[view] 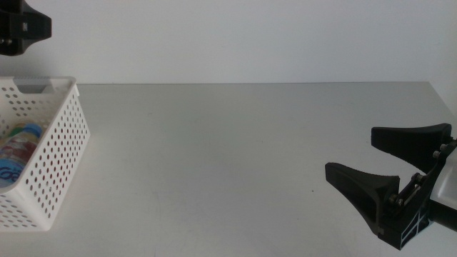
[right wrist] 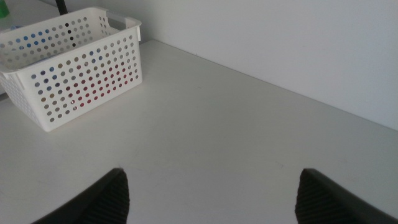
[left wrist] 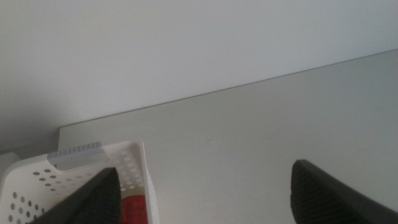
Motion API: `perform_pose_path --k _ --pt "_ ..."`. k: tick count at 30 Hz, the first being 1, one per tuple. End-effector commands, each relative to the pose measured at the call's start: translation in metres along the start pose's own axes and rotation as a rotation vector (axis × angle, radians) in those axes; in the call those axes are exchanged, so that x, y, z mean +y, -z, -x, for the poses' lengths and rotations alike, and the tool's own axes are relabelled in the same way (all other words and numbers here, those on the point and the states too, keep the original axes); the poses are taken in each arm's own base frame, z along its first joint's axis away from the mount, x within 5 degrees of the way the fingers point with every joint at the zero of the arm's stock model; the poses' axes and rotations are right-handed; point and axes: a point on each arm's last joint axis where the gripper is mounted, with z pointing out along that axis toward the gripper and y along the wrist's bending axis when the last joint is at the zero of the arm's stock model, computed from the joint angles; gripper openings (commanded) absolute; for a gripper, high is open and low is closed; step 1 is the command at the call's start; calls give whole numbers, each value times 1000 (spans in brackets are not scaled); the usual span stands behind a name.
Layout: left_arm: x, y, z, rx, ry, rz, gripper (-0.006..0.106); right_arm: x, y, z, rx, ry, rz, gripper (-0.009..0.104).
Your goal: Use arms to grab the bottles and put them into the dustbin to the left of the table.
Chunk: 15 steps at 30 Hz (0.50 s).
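I judge the job nearly done: the bottle [view: 18,146] and red can [left wrist: 132,210] lie inside the bin [view: 57,164] at nine o'clock on the bench [view: 235,157], which shows nothing else. My left gripper [left wrist: 205,193] hangs above the bin's rim, fingers apart and empty; my right gripper [view: 385,168] waits at four o'clock, fingers spread. Next I would retract both; plenty of open bench between them.

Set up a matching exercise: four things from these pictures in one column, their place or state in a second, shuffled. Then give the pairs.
1. dustbin
2. right tool
3. left tool
4. water bottle

A. open, above the table's right side
B. lying inside the basket
C. open, above the basket
D. white, perforated, at the table's left edge

Pairs: 1-D, 2-A, 3-C, 4-B
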Motion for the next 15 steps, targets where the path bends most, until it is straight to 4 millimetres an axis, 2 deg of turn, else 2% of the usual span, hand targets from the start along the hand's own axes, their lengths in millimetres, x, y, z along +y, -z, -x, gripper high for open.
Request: perform_pose_path --k 1,4,7,13,15 --pt "-1 10 14 -106 16 12 94 0 2 13 -93 21 -1 75" --pt "-2 8 4 -85 18 13 94 0 4 12 -98 21 -3 75" --pt "-7 24 -13 -105 22 17 94 -2 10 15 -123 14 -17 75" --pt "-19 46 -69 -124 31 36 94 -29 37 22 -226 -9 -213 75" --pt "-24 54 -94 -130 32 42 94 -39 49 17 -252 -17 -306 75"
